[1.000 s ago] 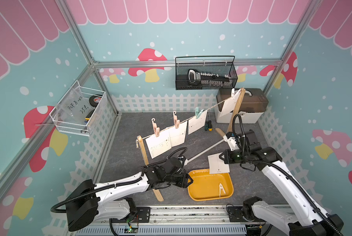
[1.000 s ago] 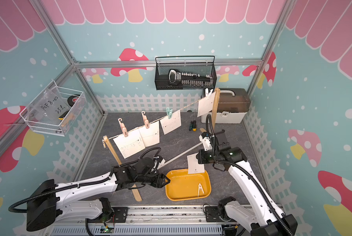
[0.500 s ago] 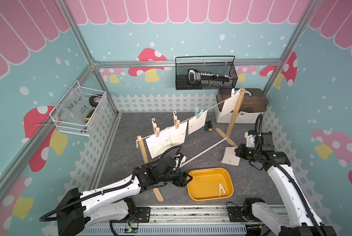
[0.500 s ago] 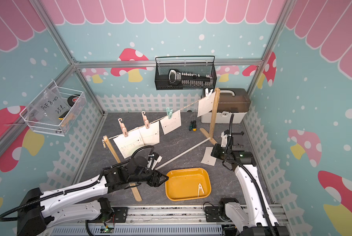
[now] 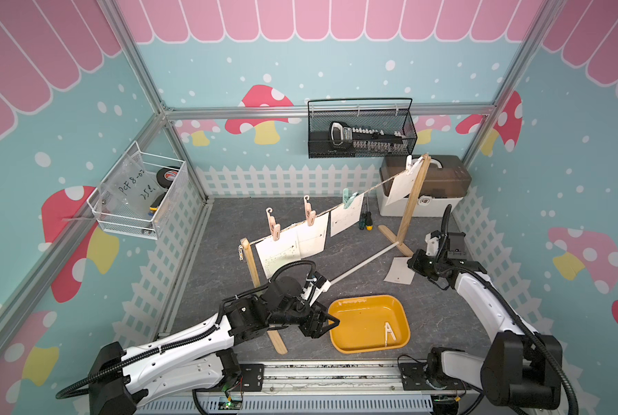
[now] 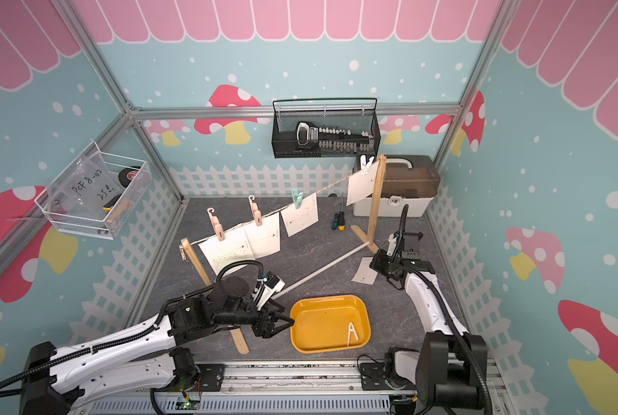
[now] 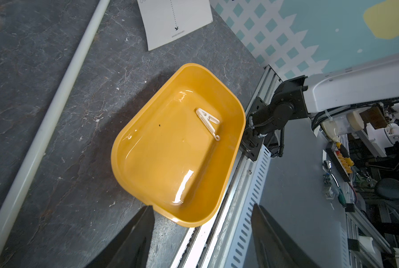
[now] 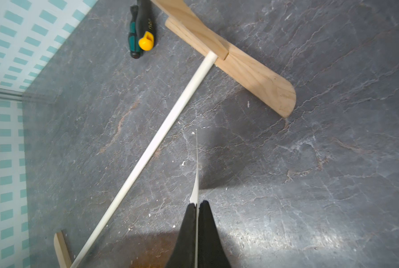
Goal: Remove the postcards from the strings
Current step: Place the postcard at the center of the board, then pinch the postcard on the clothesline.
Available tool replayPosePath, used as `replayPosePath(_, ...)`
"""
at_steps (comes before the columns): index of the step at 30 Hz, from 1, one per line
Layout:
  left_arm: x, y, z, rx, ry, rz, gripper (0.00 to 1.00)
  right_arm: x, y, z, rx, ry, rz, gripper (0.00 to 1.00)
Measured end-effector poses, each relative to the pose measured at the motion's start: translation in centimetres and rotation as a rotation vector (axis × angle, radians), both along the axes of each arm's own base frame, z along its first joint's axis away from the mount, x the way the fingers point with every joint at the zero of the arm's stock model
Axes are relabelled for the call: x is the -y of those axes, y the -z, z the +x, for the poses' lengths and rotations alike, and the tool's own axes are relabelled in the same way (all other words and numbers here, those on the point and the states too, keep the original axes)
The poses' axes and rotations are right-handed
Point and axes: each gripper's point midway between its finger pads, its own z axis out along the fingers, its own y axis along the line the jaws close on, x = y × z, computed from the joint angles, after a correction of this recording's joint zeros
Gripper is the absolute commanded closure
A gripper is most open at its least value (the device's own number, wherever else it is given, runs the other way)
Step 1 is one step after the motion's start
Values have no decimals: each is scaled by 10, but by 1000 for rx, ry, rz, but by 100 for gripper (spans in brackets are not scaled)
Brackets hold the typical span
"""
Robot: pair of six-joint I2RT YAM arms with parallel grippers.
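Note:
Several white postcards (image 5: 313,233) hang by clothespins from the string (image 5: 375,188) stretched between two wooden posts, in both top views. My right gripper (image 5: 413,264) (image 8: 196,205) is shut on the edge of another postcard (image 5: 399,271) (image 6: 365,271), held low over the floor beside the right post's foot. It shows edge-on (image 8: 195,185) in the right wrist view. My left gripper (image 5: 331,321) (image 7: 201,207) is open and holds nothing, at the left rim of the yellow tray (image 5: 366,298).
A white clothespin (image 5: 389,332) (image 7: 207,123) lies in the yellow tray (image 7: 124,143). The stand's white rod (image 5: 365,260) crosses the floor. Screwdrivers (image 5: 365,219) and a toolbox (image 5: 426,187) sit at the back right. Wire baskets (image 5: 361,133) (image 5: 138,194) hang on the walls.
My right gripper carried the postcard to the right, from above the tray to beside the right post's foot. The left gripper's jaws widened a little and its arm drew back slightly.

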Motion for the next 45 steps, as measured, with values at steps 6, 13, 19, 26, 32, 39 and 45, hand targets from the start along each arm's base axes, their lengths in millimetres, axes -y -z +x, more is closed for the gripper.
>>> replayPosePath(6,5,-20,-13,65,80,-7,25,20,20,4,-54,69,-43,52)
replayPosePath(13,14,-68,-20,226,181,-46,8,37,12,2,-46,93,-135,36)
replayPosePath(19,23,-154,-10,469,223,-102,1,31,-60,3,199,67,-145,34)
replayPosePath(26,31,-308,27,871,121,-139,0,-58,-154,4,729,-235,23,31)
replayPosePath(32,37,-370,73,1057,-42,-30,0,-140,-154,-23,914,-504,144,31)
replayPosePath(39,57,-348,141,1082,-159,214,0,-186,-178,-22,1139,-603,258,30)
replayPosePath(45,54,-325,173,1043,-189,329,4,-203,-170,-9,1160,-624,394,29)
